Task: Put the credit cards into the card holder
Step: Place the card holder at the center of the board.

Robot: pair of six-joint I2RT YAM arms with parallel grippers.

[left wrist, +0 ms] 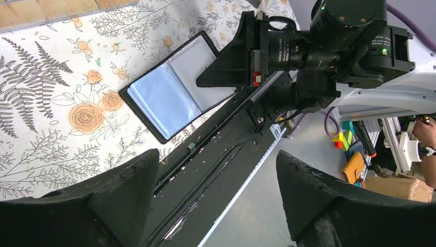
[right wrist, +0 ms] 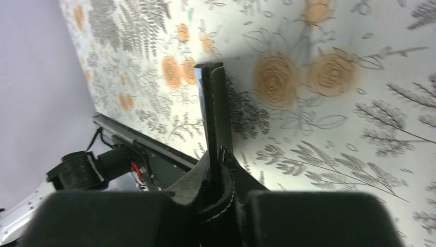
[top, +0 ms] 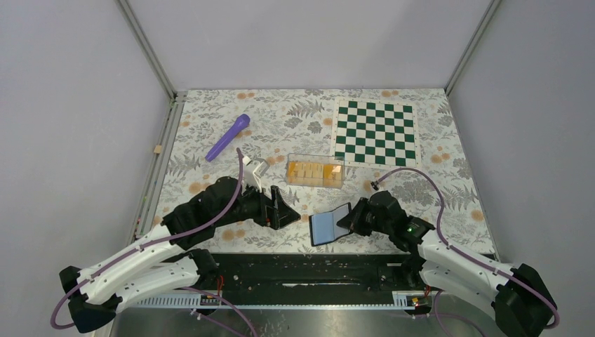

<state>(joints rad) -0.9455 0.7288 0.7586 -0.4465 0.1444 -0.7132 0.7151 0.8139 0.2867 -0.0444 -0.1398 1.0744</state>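
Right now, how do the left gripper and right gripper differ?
Left gripper is open and empty; right gripper is shut on the card holder's edge. Left gripper faces the holder's pale lining without touching it; right gripper grips it edge-on, holding it tilted up. Shared: both are black two-finger grippers, away from the credit cards in the clear box.

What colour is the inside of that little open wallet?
The card holder has a pale blue-grey lining with a black border, clearest in the left wrist view.
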